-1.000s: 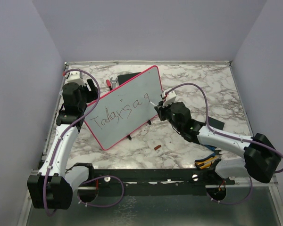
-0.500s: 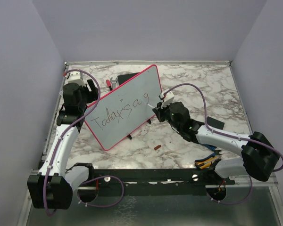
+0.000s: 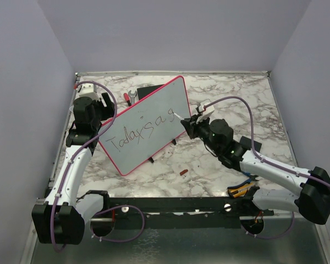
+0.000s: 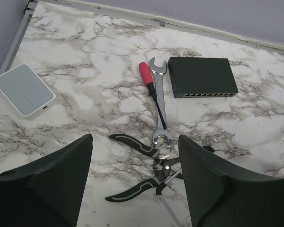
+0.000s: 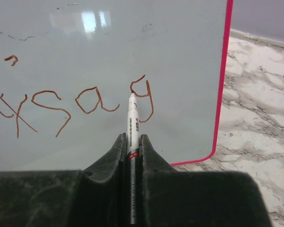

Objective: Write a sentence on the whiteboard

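Note:
The whiteboard [image 3: 146,124] with its pink-red frame stands tilted on black feet at mid-table. The sentence [image 3: 140,131] reads "Today s a g" in thin dark strokes; its last letters show in the right wrist view [image 5: 90,101]. My right gripper [image 3: 190,126] is shut on a white marker [image 5: 132,123] at the board's right end. The marker's tip sits beside the "g" [image 5: 144,97]; I cannot tell whether it touches. My left gripper [image 3: 106,105] is behind the board's left edge, jaws wide apart and empty [image 4: 135,189].
Behind the board lie black pliers [image 4: 146,170], a wrench [image 4: 158,101], a red-handled screwdriver [image 4: 149,80], a black box [image 4: 202,75] and a small white device [image 4: 23,90]. A small red-brown cap [image 3: 183,172] and a dark pad [image 3: 252,144] lie on the marble in front.
My right gripper with the marker has risen slightly, still close to the board, and its arm has swung right. The left arm and board have not moved.

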